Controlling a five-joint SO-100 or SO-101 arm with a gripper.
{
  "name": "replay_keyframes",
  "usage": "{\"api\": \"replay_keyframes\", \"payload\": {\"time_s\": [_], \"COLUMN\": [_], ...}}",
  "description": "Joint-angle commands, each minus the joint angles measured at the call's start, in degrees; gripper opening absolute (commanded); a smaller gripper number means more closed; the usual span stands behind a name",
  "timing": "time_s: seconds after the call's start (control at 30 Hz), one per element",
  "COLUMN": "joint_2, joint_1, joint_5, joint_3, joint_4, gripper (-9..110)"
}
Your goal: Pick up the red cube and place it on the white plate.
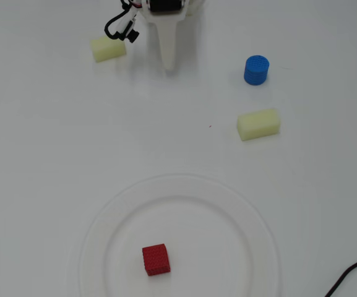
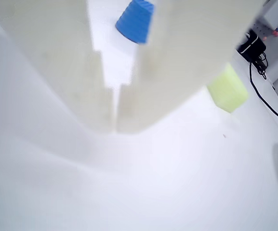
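White tabletop, overhead view: the red cube (image 1: 156, 259) rests inside the white plate (image 1: 252, 223) at bottom, well apart from the empty gripper (image 1: 168, 64) at top, whose fingertips meet in the wrist view.

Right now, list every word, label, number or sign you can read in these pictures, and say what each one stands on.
None: no readable text in either view.
The small deep-red textured cube and the large round white plate are unmarked.
The blue ribbed cylinder and pale yellow foam blocks carry no print.
The white two-finger gripper shows no label; the dark objects at the wrist view's top right are too blurred to read.
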Motion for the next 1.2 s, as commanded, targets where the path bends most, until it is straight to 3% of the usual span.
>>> {"api": "replay_keyframes", "payload": {"time_s": [0.0, 1.17], "joint_2": [0.44, 0.35], "joint_1": [-0.44, 1.32], "joint_5": [0.00, 1.85], "joint_3": [-0.26, -0.26], "joint_4": [0.35, 0.44], "gripper": [0, 1]}}
